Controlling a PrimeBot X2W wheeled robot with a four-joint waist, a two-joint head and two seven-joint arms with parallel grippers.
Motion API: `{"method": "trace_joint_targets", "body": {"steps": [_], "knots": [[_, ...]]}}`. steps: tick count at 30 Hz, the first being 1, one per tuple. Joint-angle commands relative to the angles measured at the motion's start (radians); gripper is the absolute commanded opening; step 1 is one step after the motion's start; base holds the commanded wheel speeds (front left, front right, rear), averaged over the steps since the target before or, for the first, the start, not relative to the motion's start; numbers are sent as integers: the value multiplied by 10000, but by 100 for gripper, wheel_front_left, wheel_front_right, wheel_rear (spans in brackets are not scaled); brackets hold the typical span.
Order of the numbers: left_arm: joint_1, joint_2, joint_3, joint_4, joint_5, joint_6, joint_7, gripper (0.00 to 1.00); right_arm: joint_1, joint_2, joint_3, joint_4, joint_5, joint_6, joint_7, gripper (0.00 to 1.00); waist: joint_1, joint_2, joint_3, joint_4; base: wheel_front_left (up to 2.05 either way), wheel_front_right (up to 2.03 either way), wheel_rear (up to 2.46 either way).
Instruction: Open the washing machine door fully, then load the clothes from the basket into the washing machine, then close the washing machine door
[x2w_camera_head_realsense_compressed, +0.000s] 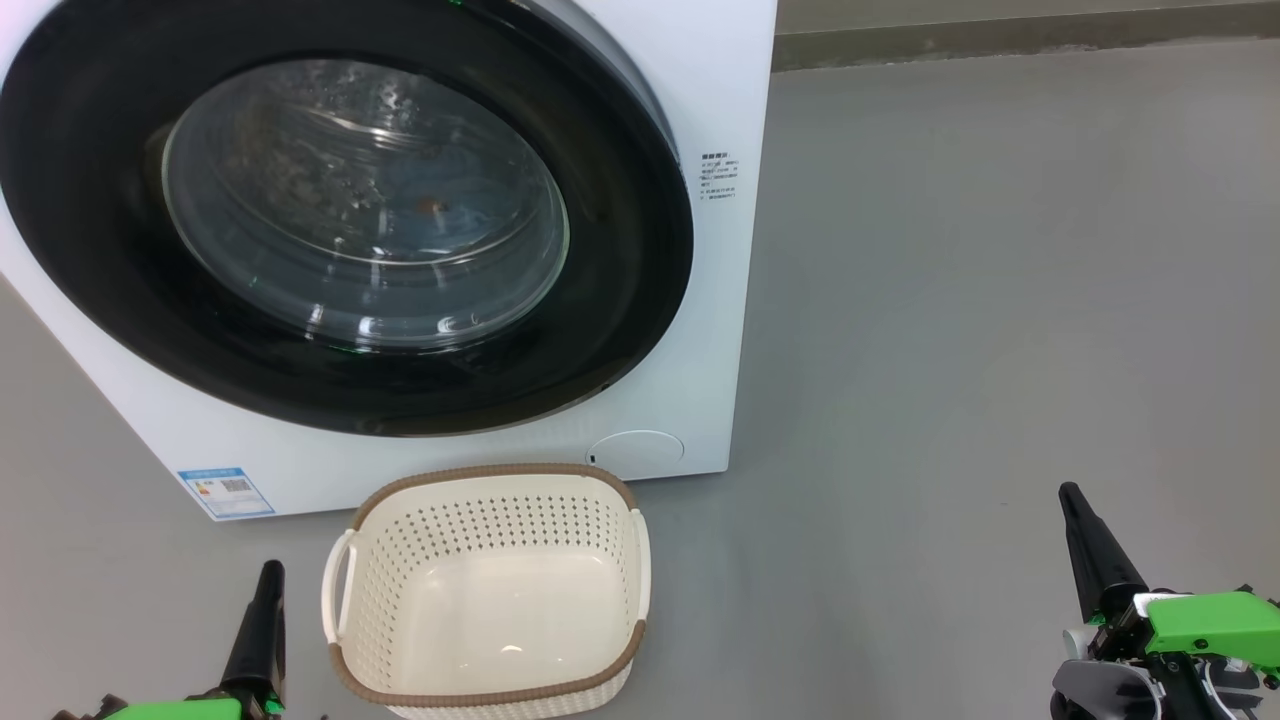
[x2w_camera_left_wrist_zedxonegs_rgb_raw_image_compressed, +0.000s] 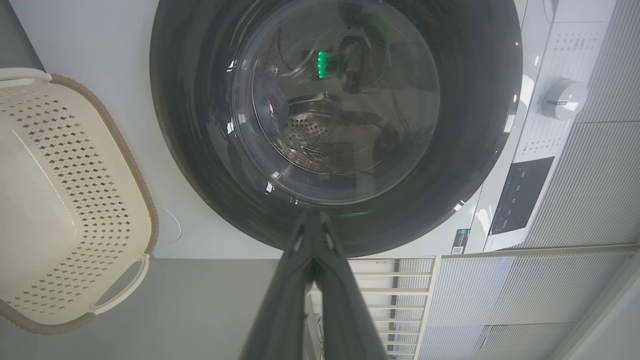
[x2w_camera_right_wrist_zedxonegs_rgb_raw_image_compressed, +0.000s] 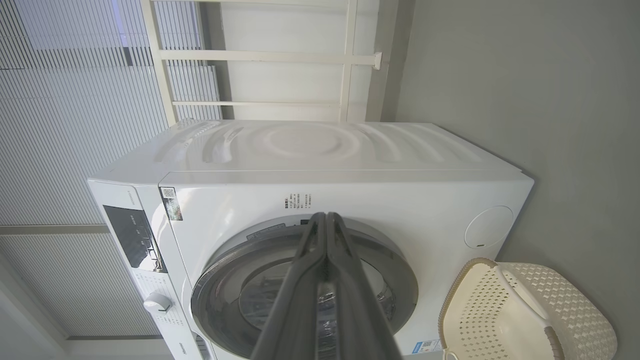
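The washing machine (x2w_camera_head_realsense_compressed: 725, 90) stands at the upper left, its round black door (x2w_camera_head_realsense_compressed: 625, 260) lying flat against its front. Behind the door's glass window (x2w_camera_head_realsense_compressed: 365, 200) a dim pale shape with an orange-brown spot (x2w_camera_head_realsense_compressed: 430, 205) shows; whether it is the clothes is unclear. The cream basket (x2w_camera_head_realsense_compressed: 490, 472) sits on the floor before the machine with nothing in it. My left gripper (x2w_camera_head_realsense_compressed: 270, 572) is shut, left of the basket. My right gripper (x2w_camera_head_realsense_compressed: 1070, 492) is shut, far right, over bare floor. The left wrist view has the left gripper (x2w_camera_left_wrist_zedxonegs_rgb_raw_image_compressed: 312, 216) pointing at the door (x2w_camera_left_wrist_zedxonegs_rgb_raw_image_compressed: 190, 125); the right gripper (x2w_camera_right_wrist_zedxonegs_rgb_raw_image_compressed: 325, 216) points at the machine (x2w_camera_right_wrist_zedxonegs_rgb_raw_image_compressed: 350, 195).
Grey floor (x2w_camera_head_realsense_compressed: 1000, 300) spreads to the right of the machine, up to a wall base (x2w_camera_head_realsense_compressed: 1000, 35). A round white flap (x2w_camera_head_realsense_compressed: 635, 452) and blue label (x2w_camera_head_realsense_compressed: 225, 492) sit low on the machine's front. The control knob (x2w_camera_left_wrist_zedxonegs_rgb_raw_image_compressed: 564, 99) and a white railing (x2w_camera_right_wrist_zedxonegs_rgb_raw_image_compressed: 260, 55) lie beyond.
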Motion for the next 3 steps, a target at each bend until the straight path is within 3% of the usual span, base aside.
{"method": "trace_joint_targets", "body": {"steps": [1, 3], "knots": [[-428, 93, 329, -233, -79, -69, 62, 0, -439, -133, 183, -246, 46, 33, 72, 0, 0, 0, 0, 1, 0, 0, 0], [-428, 93, 328, -233, -79, -69, 62, 0, -439, -132, 183, -246, 45, 33, 72, 0, 0, 0, 0, 1, 0, 0, 0]]}}
